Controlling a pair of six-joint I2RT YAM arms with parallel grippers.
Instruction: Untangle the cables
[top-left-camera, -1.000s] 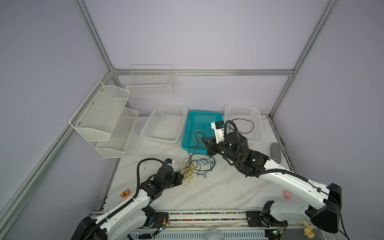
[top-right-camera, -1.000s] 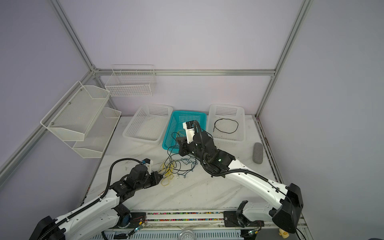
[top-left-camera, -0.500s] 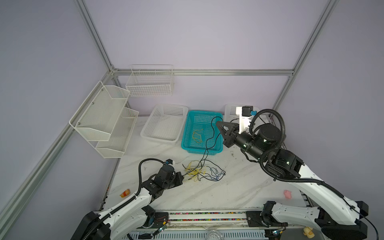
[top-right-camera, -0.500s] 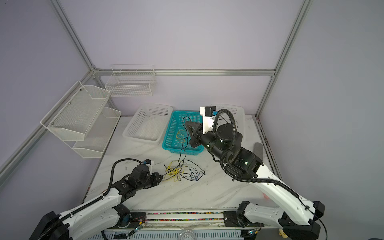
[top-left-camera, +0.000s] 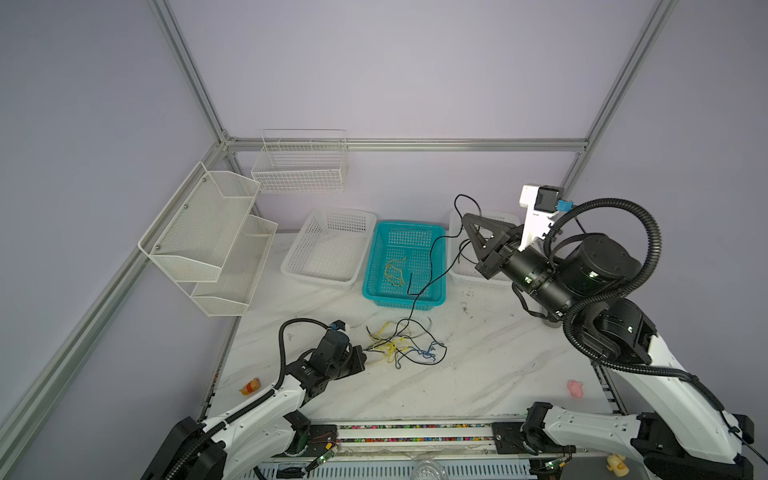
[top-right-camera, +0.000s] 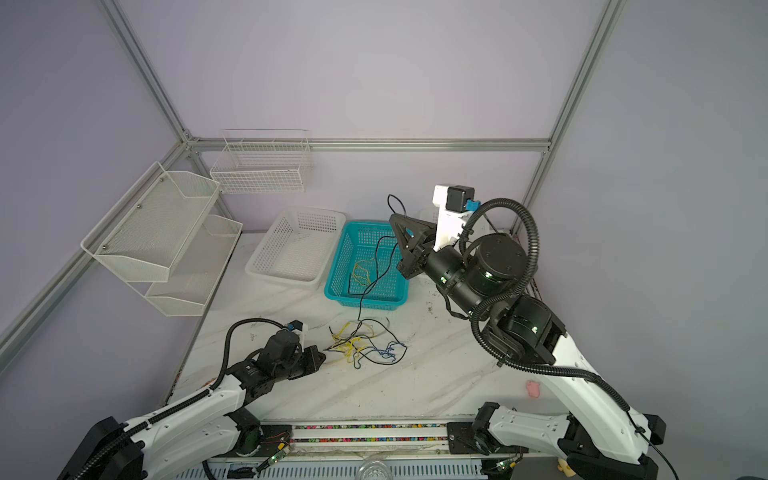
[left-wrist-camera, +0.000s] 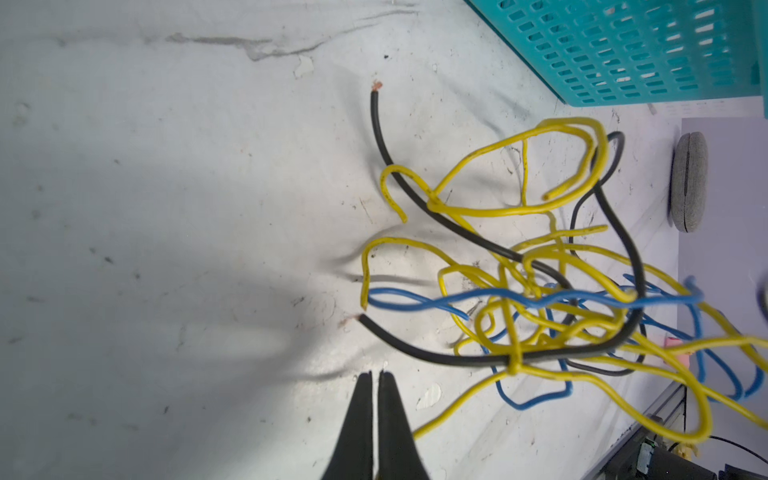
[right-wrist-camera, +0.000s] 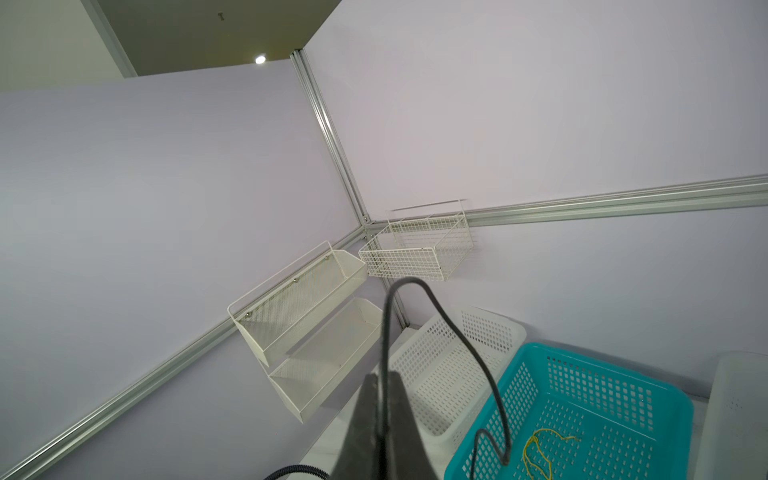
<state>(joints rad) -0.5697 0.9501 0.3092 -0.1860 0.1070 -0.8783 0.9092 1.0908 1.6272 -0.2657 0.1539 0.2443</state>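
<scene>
**Black strand held high, knot on the marble**

The table (top-left-camera: 478, 374) is white with grey marble veining, scuffed and speckled with dark marks. Pale lilac walls close it in on 3 sides, framed by aluminium rails. A white wire basket (top-left-camera: 299, 166) hangs on the back wall. A 2-tier shelf (top-left-camera: 208, 237) of fine white mesh hangs on the left wall. Along the far edge of the table stand a white plastic basket (top-left-camera: 328, 253) with slotted walls and a teal basket (top-left-camera: 409, 225) of the same make. Another white one is partly hidden behind the right arm. 1 loose yellow cable (top-left-camera: 394, 272) lies curled inside the teal basket.

The cables (top-left-camera: 399, 347) sit as a loose knot on the table in front of the teal basket, on the left arm's side. The knot is made of thin, kinked yellow strands, wavy blue ones and smooth black ones, all looped through each other. Some cut ends show copper.

The left gripper (top-left-camera: 361, 358) lies low at the knot's left edge, with its 2 slim black fingers pressed together. A yellow strand runs up against the side of 1 finger; I cannot tell whether it is pinched.

The right gripper (top-left-camera: 466, 219) is high above the far baskets, well apart from the knot. It is clamped on 1 black cable (right-wrist-camera: 386, 332), which arches in a loop above the fingertips. The cable then hangs slack over the teal basket down to the knot.
</scene>
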